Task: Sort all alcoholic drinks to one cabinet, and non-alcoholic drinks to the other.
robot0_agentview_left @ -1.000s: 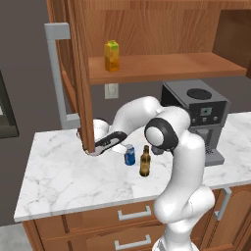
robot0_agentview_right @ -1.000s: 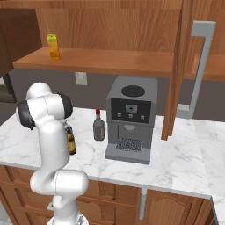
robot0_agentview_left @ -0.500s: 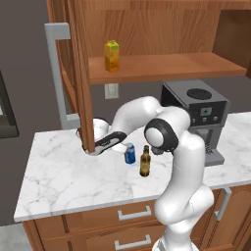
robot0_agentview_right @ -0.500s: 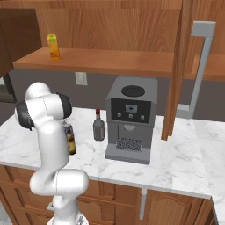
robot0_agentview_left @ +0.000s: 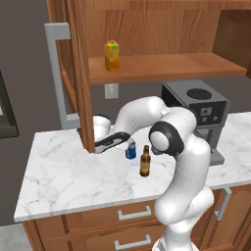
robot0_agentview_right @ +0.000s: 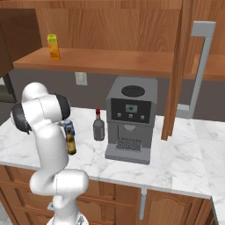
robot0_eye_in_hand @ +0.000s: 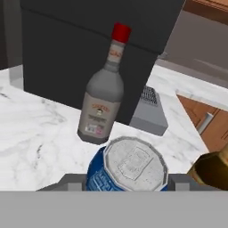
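The blue soda can [robot0_eye_in_hand: 129,169] is held just above the marble counter [robot0_agentview_left: 63,181], and my gripper [robot0_eye_in_hand: 127,182] is shut on it with a finger against each side. From the left base, the gripper [robot0_agentview_left: 128,145] reaches the can [robot0_agentview_left: 131,148] from the left. The brown beer bottle [robot0_agentview_left: 144,162] stands just right of and in front of the can. The squat grey bottle with a red cap [robot0_eye_in_hand: 102,98] stands upright behind it, against the coffee machine [robot0_agentview_right: 132,118]. The yellow-orange juice carton [robot0_agentview_left: 112,56] sits on the open cabinet shelf [robot0_agentview_left: 166,68] above.
An open cabinet door with a grey handle [robot0_agentview_left: 78,73] hangs down close to my forearm on the left. A second open door [robot0_agentview_right: 180,66] stands right of the coffee machine. Drawers [robot0_agentview_left: 132,214] run below the counter's front edge.
The fingers have closed in onto the blue can. The arm has raised the can a little, and the bottles and carton stand where they were.
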Robot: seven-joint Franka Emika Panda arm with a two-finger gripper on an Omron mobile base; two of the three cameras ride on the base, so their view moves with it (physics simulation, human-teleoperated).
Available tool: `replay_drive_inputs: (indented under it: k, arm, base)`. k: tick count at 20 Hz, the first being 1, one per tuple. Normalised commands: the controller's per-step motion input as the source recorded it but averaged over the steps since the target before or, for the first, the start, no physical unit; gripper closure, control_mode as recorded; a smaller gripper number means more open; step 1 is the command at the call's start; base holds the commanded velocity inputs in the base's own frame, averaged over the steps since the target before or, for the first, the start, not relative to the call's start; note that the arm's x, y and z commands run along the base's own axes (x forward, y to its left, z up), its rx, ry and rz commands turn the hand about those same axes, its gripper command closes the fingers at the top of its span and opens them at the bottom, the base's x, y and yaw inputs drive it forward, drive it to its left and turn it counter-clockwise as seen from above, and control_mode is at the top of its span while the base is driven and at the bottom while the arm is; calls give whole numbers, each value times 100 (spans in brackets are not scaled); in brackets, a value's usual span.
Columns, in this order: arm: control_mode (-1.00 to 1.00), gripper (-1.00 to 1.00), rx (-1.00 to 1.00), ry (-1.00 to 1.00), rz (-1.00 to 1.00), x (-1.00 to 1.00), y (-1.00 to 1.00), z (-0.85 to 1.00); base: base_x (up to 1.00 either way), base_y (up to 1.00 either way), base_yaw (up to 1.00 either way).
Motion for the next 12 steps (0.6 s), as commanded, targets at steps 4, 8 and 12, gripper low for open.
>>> replay_drive_inputs:
  k: [4, 8, 12]
  arm:
    - [-100, 100, 0, -3, 0, 0, 0, 41]
    - [-100, 100, 0, 0, 0, 0, 0, 34]
    - [-100, 100, 0, 0, 0, 0, 0, 31]
  base:
    - [0, 0, 0]
    - [0, 0, 0]
    - [0, 0, 0]
